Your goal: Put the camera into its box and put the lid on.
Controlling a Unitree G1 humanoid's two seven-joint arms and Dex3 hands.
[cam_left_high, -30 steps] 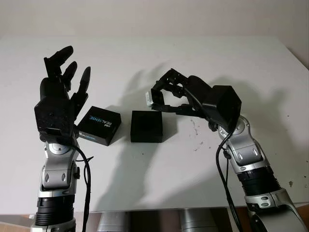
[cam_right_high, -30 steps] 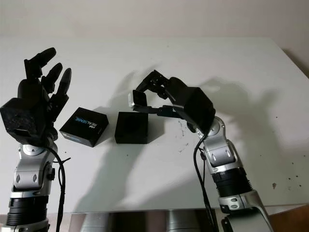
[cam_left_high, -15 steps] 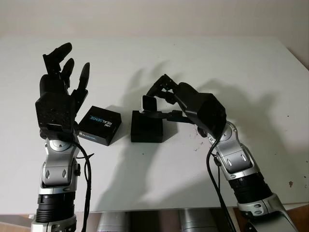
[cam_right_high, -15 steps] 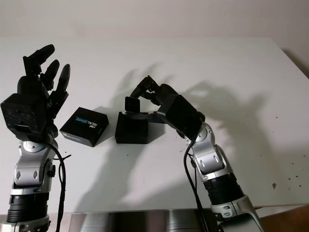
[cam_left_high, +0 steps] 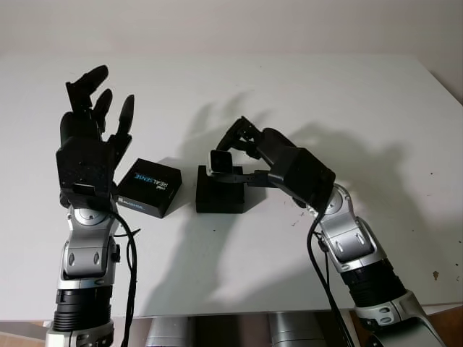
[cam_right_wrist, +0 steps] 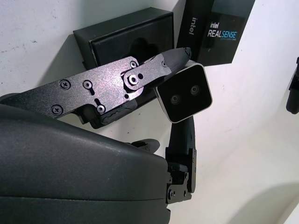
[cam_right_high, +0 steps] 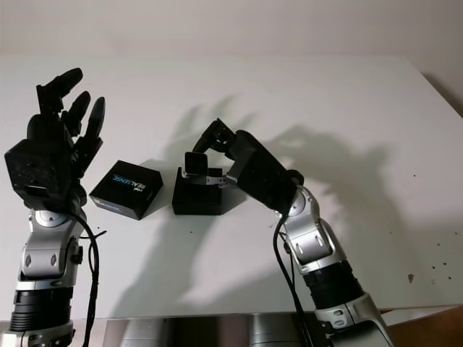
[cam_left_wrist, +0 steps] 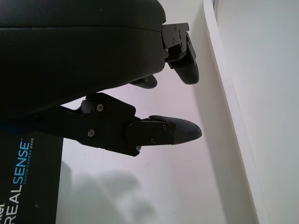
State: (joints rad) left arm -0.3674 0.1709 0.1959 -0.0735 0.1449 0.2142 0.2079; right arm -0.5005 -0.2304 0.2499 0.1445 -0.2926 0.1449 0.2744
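— Where's the depth camera?

— The right hand (cam_left_high: 242,155) grips the RealSense depth camera (cam_left_high: 218,162) just above the open black box (cam_left_high: 220,189) at the white table's (cam_left_high: 304,94) middle.

— And the lid?

— The RealSense-printed lid (cam_left_high: 148,187) lies just left of the box. The left hand (cam_left_high: 90,134) is open, raised above the lid's left side.

Lid (cam_left_high: 148,187) lies left of box (cam_left_high: 219,196); camera (cam_left_high: 218,162) above box.

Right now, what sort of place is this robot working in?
Probably a robotics lab test bench: a bare white table against a plain wall, a RealSense box lid, and the right hand holding a depth camera.
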